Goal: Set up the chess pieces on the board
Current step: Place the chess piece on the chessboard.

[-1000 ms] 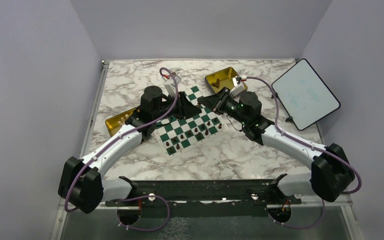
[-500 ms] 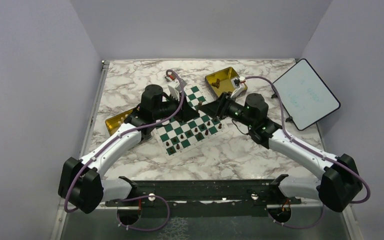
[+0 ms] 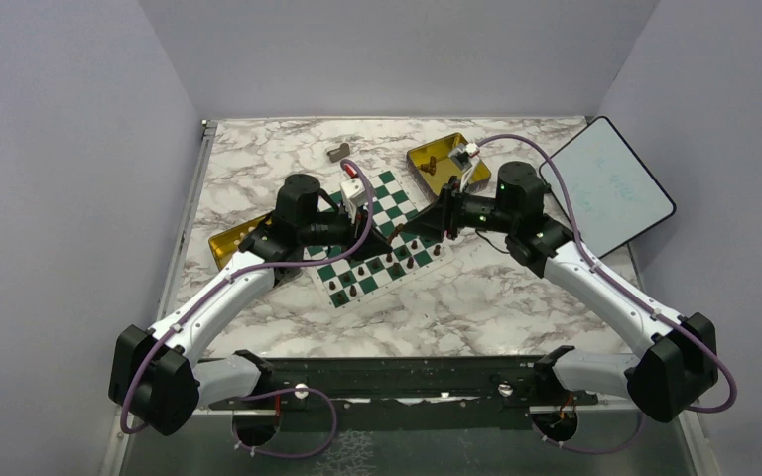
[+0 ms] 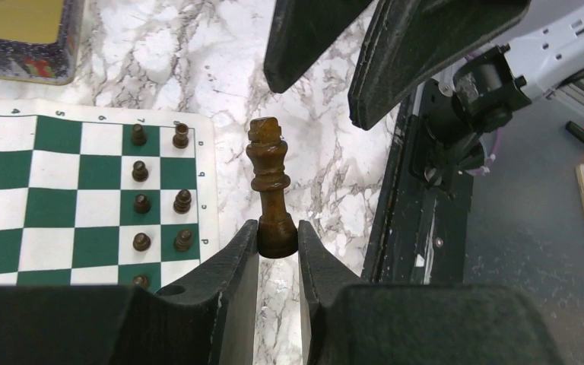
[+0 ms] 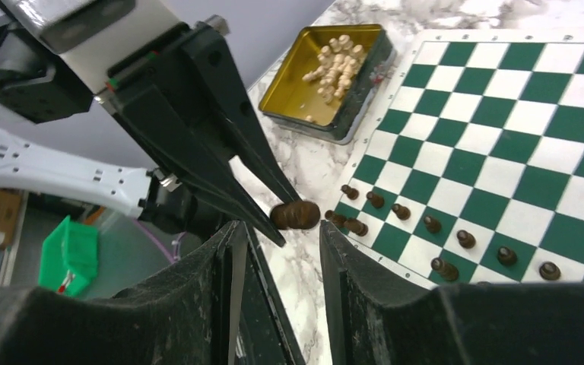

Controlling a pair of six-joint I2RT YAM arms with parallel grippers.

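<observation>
My left gripper (image 4: 277, 228) is shut on the base of a tall dark brown chess piece (image 4: 270, 179) with a crown top, held tilted in the air over the board (image 4: 53, 190). In the right wrist view the same piece (image 5: 295, 215) shows end-on just beyond my right gripper (image 5: 281, 228), which is open and not touching it. From above, the left gripper (image 3: 377, 241) and the right gripper (image 3: 427, 228) meet over the near part of the board (image 3: 397, 198). Two rows of small dark pieces (image 3: 377, 268) stand along its near side.
A gold tin (image 3: 230, 243) with pale pieces sits left of the board. A second gold tin (image 3: 442, 159) lies behind it on the right. A grey-tan block (image 3: 337, 152) lies at the back. A white panel (image 3: 605, 183) leans at the right edge.
The right gripper has opened and let go of the tall piece, which now stays in the left gripper. Both wrists have swung nearer, uncovering the grey-tan block.
</observation>
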